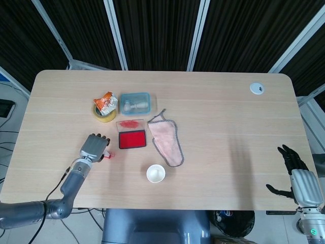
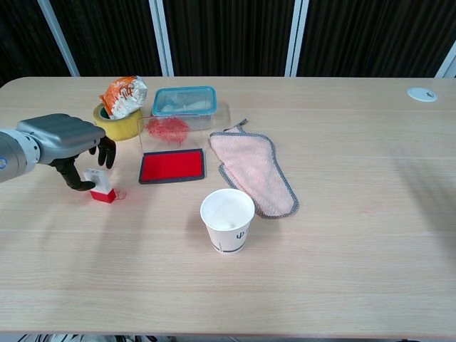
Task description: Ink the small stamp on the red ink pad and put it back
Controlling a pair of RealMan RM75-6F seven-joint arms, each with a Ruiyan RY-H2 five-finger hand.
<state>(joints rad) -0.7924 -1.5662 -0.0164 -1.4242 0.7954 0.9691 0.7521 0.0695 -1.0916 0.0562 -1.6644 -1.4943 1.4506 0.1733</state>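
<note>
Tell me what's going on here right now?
The left hand is at the small stamp, which stands upright on the table left of the open red ink pad. Its fingers are spread above the stamp; whether the thumb touches it is unclear. The right hand hangs open off the table's right edge, holding nothing.

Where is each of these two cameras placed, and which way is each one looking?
Head view: high above the table, looking almost straight down; shows the left hand with its arm, and the right hand beyond the table's right edge.
Chest view: lower, at the near edge, looking across the table at the dark curtains; only the left hand shows.
Both show the small stamp, red ink pad and paper cup.
</note>
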